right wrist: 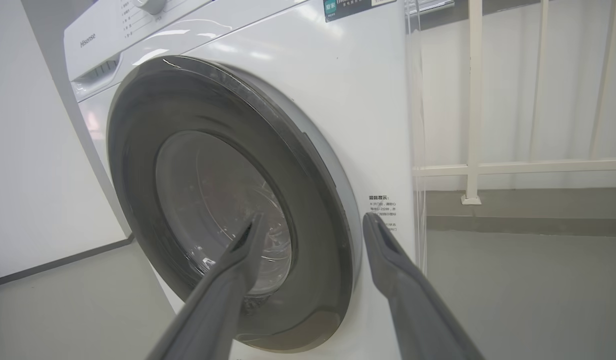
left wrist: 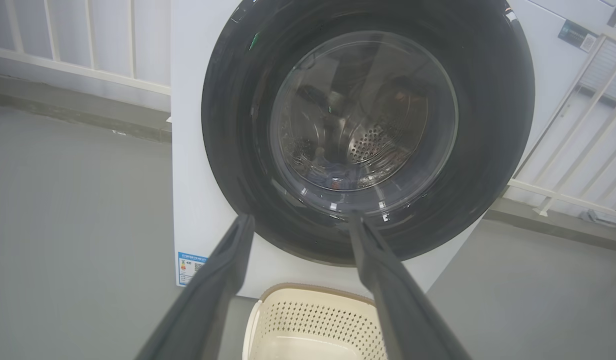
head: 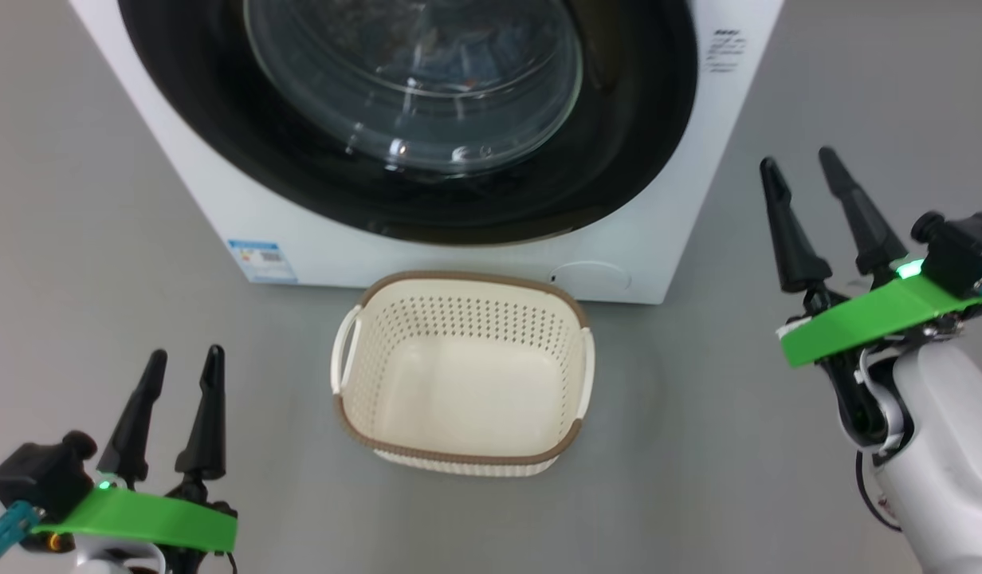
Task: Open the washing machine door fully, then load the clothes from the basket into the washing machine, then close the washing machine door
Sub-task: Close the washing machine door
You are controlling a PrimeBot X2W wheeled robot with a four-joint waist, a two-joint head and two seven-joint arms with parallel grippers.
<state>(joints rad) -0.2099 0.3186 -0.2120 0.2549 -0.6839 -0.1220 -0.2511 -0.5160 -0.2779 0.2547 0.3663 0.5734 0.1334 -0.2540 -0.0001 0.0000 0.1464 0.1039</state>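
The white washing machine (head: 220, 183) stands ahead with its round black washing machine door (head: 618, 159) shut flat against the front. Through the glass window, a bit of bluish clothes (left wrist: 335, 181) shows dimly at the drum's bottom. The cream basket (head: 459, 319) with a brown rim sits on the floor just before the machine, nothing inside it. My left gripper (head: 186, 352) hangs open at the lower left, away from the basket. My right gripper (head: 797, 158) is open at the right, level with the machine's lower right corner, its fingers pointing at the door's right edge (right wrist: 333, 210).
Grey floor (head: 698, 446) lies all around the basket. A blue label (head: 260, 259) marks the machine's lower left front. White railing (right wrist: 518, 167) runs behind and to the right of the machine, and a white wall (right wrist: 33, 165) stands to its left.
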